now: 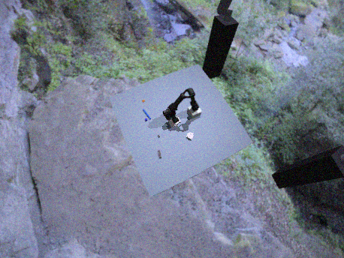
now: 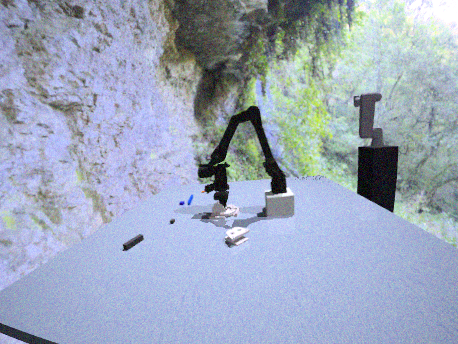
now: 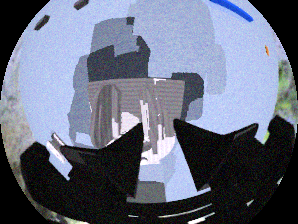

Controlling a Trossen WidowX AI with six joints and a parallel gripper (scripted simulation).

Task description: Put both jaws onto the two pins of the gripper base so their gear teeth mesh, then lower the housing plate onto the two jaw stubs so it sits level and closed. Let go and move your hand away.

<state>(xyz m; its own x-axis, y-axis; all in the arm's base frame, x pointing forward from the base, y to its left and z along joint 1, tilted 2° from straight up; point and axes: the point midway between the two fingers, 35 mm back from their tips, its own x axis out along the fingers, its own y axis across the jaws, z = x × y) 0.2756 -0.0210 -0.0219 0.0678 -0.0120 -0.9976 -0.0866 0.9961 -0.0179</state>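
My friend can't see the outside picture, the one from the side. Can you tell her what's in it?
A black robot arm bends down over a pale piece on a gray table. Nearer us sits another pale piece, with a dark bar off to the left. Behind are rock and green trees.
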